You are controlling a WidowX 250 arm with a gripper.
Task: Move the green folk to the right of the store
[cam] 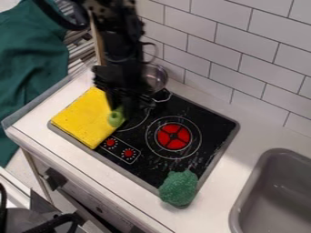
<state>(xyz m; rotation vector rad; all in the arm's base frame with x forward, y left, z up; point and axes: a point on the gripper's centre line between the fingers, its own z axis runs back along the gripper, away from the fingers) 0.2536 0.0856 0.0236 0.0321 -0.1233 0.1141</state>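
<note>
The arm (119,38) is black — chunky, jointed sections, with a thin dark cable (154,51) looping from its side. The gripper (124,108) is black too, blocky above, narrower below.

Single camera, above near side, fairly close, slanting down across stove (213,122) toward far tiled wall (243,43).

There's the gap, over the flat black glass stovetop (213,129), btwn the rectangular yellow cloth (84,116) & the bumpy green bundle (178,187) at a corner; round metal pot (156,77) + white tiled wall (243,50) block the back.
</note>
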